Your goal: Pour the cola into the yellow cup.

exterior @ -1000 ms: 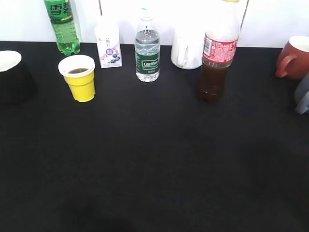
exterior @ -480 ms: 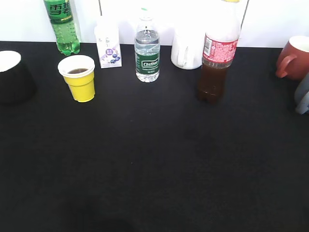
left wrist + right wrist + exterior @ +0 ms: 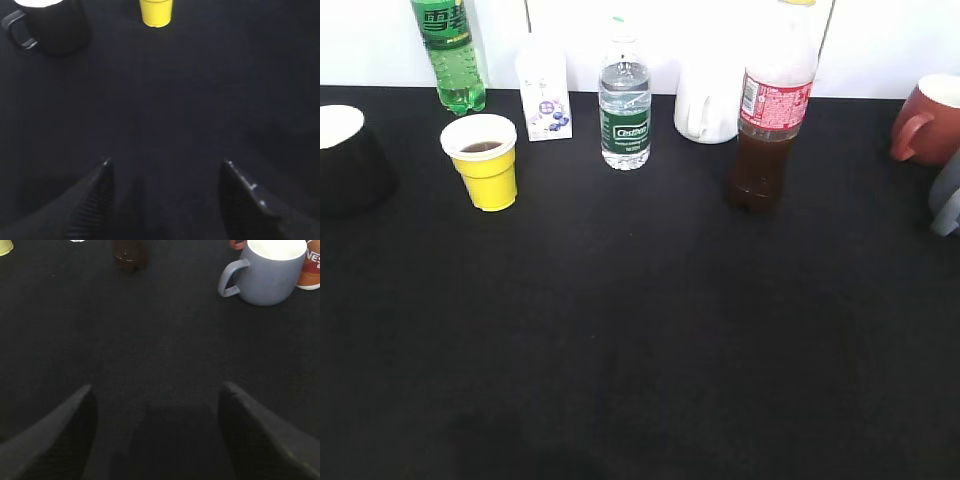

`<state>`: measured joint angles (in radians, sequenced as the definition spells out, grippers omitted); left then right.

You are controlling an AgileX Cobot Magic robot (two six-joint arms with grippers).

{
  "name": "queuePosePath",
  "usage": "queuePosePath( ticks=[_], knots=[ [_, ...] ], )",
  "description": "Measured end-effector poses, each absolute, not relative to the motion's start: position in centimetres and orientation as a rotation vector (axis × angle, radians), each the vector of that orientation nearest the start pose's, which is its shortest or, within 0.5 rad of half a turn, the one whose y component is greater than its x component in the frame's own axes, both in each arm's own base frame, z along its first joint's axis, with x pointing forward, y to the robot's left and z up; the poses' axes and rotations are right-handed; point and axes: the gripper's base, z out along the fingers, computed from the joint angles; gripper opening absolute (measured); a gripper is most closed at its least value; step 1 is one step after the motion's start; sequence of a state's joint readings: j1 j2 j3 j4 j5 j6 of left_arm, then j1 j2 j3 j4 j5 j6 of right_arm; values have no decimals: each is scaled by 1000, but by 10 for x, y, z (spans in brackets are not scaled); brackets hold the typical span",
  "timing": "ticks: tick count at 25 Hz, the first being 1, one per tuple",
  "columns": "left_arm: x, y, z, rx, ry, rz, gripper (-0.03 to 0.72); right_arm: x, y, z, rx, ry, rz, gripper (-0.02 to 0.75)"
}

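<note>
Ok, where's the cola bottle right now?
In the exterior view the cola bottle stands upright right of centre, just right of the white mug and apart from it, with the red mug further right.

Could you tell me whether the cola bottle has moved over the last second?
No. The cola bottle stands in the same spot beside the white mug.

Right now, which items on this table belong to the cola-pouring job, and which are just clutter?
Job items: cola bottle; yellow cup, already holding some dark liquid.

Clutter: green soda bottle; small carton; water bottle; white mug; red mug; black mug; grey-blue mug.
</note>
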<state>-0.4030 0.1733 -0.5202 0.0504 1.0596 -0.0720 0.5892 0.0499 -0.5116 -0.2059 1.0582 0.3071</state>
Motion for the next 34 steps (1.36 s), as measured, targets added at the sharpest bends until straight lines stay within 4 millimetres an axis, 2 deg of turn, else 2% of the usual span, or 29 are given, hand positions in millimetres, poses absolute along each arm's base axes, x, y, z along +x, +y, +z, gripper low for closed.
queuePosePath(
  ticks=[3,6,8,12,18,34],
  knots=[
    [19,-1,282,218,2176,-132,482,9,-13,282,-259,2058,287,570],
    [2,4,283,95,2072,-85,468,7,-14,282,-119,2065,204,570],
    [-3,4,283,37,2047,-53,464,6,-15,282,-12,2064,141,570],
    [-8,4,282,-31,2020,-14,462,2,-16,282,186,2050,23,570],
    [-8,4,282,-37,2018,-11,461,-9,-15,281,346,1981,-55,570],
    [-8,4,282,-37,2018,-11,410,-9,-14,281,351,1981,-48,568]
  ],
)
